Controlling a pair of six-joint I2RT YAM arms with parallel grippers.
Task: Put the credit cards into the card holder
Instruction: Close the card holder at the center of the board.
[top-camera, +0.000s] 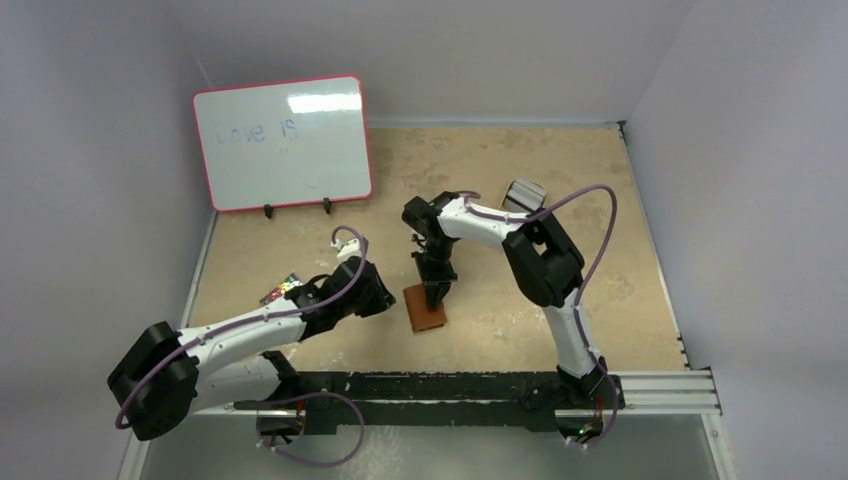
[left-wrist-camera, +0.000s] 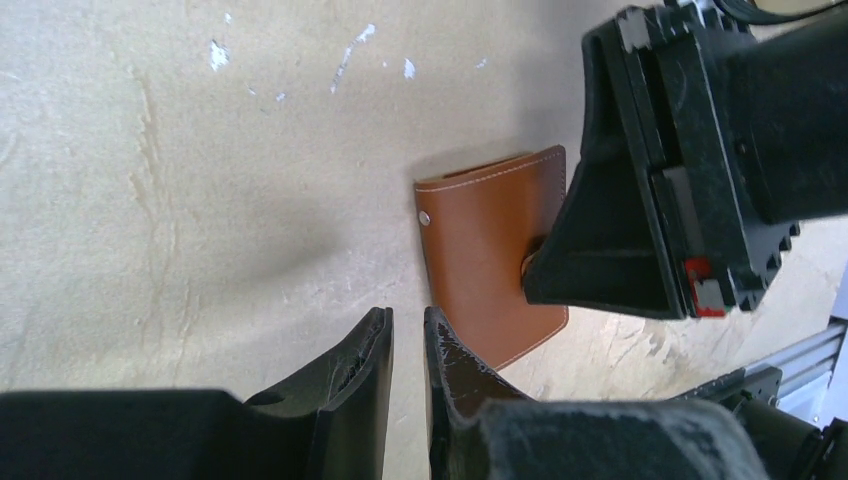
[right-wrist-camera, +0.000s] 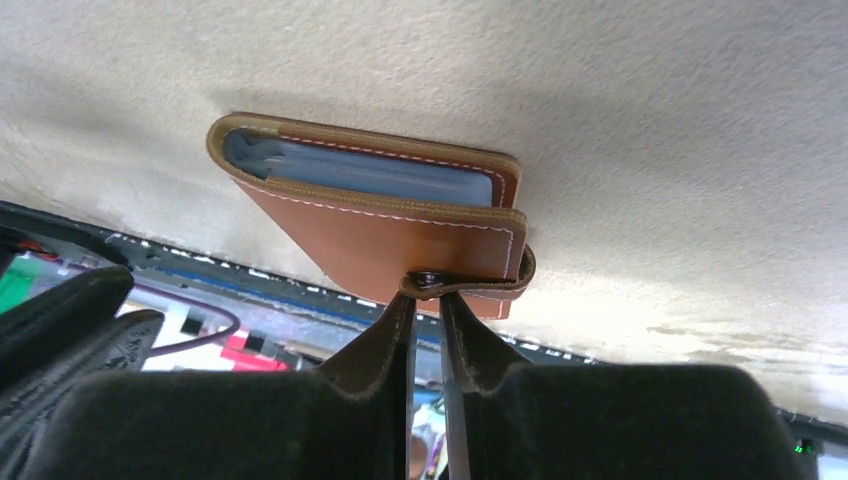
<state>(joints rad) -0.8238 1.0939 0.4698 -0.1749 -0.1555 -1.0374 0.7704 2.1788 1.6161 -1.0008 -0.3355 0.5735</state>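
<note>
The card holder (top-camera: 425, 308) is a brown leather wallet lying closed on the table; its snap side shows in the left wrist view (left-wrist-camera: 490, 250). In the right wrist view the card holder (right-wrist-camera: 380, 235) shows pale leaves between its covers, and its snap strap (right-wrist-camera: 480, 285) wraps the edge. My right gripper (right-wrist-camera: 427, 300) stands over it, jaws nearly together, tips touching the strap; I cannot tell whether the strap is pinched. My left gripper (left-wrist-camera: 408, 325) sits just left of the wallet, jaws almost together with nothing between. Small flat colourful pieces (top-camera: 283, 290), possibly credit cards, lie beside the left arm.
A red-framed whiteboard (top-camera: 283, 142) stands at the back left. A grey metallic object (top-camera: 525, 194) sits at the back behind the right arm. The black rail (top-camera: 450, 385) with both arm bases runs along the near edge. White walls close in both sides.
</note>
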